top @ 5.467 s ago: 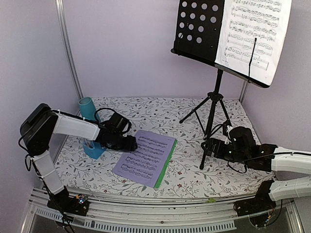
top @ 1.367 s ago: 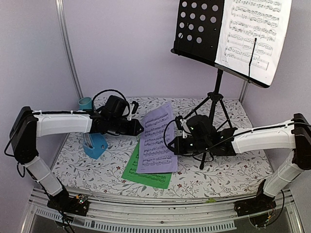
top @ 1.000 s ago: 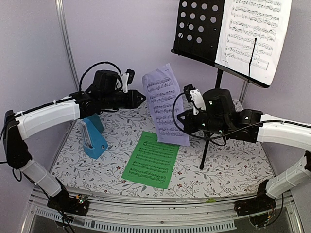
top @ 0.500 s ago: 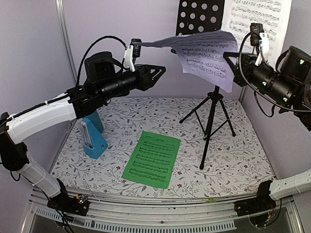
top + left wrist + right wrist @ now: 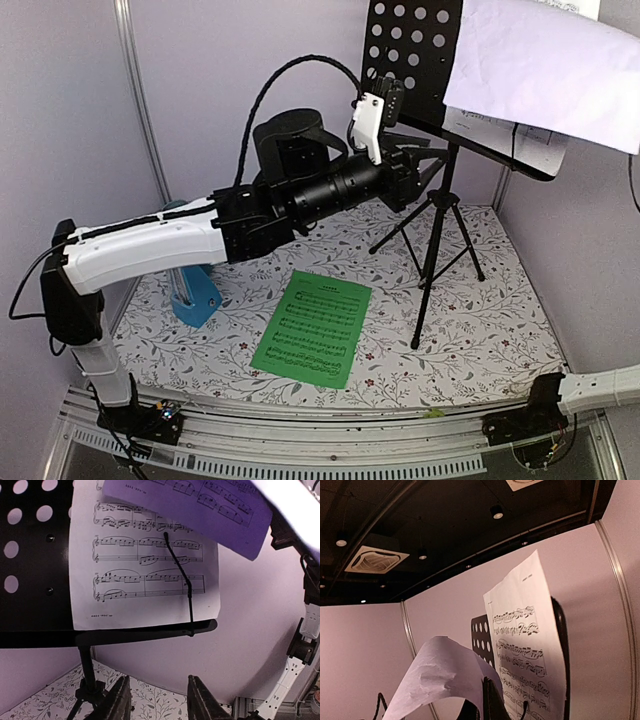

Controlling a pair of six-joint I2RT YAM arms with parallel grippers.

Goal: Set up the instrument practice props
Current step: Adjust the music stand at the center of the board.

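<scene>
Below, floral tabletop [image 5: 480, 330], lilac walls [image 5: 250, 100]; left pincer [image 5: 159, 702] spread, right pincer [image 5: 481, 705] pinching page [image 5: 545, 70].

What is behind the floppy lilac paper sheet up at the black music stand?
Behind the lilac paper sheet is a white sheet-music page on the black perforated stand desk. Its top lines are covered.

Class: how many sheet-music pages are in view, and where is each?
3. The green page lies flat on the table; the white page rests on the music stand; the lavender page hangs over it, partly covering it. Others could be hidden behind.
</scene>
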